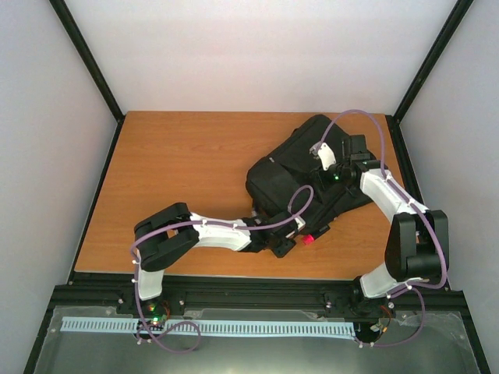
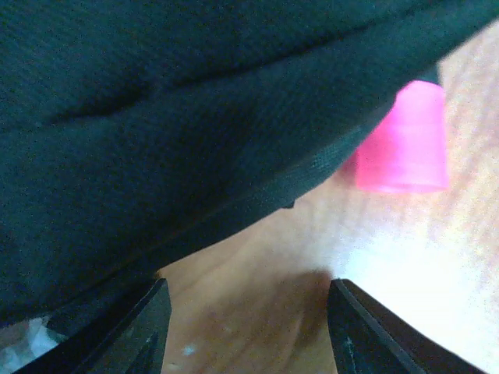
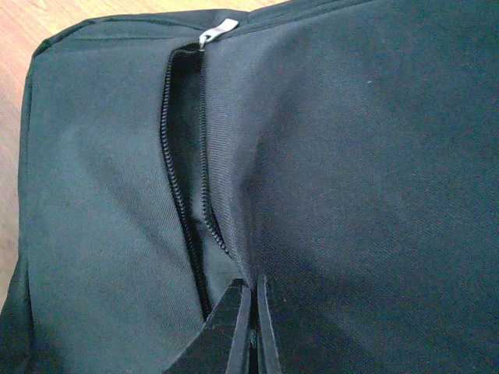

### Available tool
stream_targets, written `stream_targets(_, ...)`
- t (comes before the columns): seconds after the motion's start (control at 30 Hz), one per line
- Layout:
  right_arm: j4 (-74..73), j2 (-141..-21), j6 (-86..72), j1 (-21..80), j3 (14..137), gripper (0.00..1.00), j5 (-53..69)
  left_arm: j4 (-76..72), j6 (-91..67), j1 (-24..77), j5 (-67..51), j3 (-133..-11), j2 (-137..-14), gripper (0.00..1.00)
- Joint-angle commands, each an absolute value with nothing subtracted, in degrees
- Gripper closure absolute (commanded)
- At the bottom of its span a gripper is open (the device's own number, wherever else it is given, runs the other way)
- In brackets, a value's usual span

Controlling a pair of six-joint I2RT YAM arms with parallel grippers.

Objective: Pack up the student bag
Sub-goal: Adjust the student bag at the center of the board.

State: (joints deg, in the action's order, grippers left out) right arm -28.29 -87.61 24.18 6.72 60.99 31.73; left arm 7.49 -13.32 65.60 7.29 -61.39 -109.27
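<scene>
Seen from above, soft, even light falls on the surface (image 1: pixel 195 171), with only faint shadows beneath the arms; the student bag (image 1: pixel 292 167) reads as a near-featureless black mass. The left wrist view is badly blurred: fabric above the left hand (image 2: pixel 248 296) is out of focus, the pink cap (image 2: pixel 405 140) beyond it to the right is soft-edged, and glare bleaches the wood there to white. The right wrist view is dimmer but sharp: weave and zipper (image 3: pixel 183 156) teeth beyond the right hand (image 3: pixel 251 282) are crisp.
</scene>
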Motion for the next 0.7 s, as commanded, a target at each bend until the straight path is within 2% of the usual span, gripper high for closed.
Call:
stream_targets(0.0,-28.78,-88.83,24.32,5.98,61.85,0.97,32.70,9.41,-14.75,64.15,17.94,-63.00,-111.27,0.40)
stream_targets(0.1,-28.81,-89.69,23.85,5.98,62.09,0.97,33.79,9.27,-15.02,61.89,16.50,-63.04,-110.51,0.40)
stream_targets(0.2,-29.42,-90.76,23.64,5.98,62.56,0.97,34.63,5.21,-11.86,61.82,8.62,-60.70,-107.42,0.41)
stream_targets(0.47,-29.11,-91.40,22.76,6.00,63.00,0.97,33.04,0.73,-6.91,67.13,-3.79,-57.76,-102.39,0.44)
stream_targets(0.67,-29.12,-91.14,22.77,5.98,62.92,0.97,33.01,1.25,-7.02,68.47,-1.39,-62.34,-106.41,0.46)
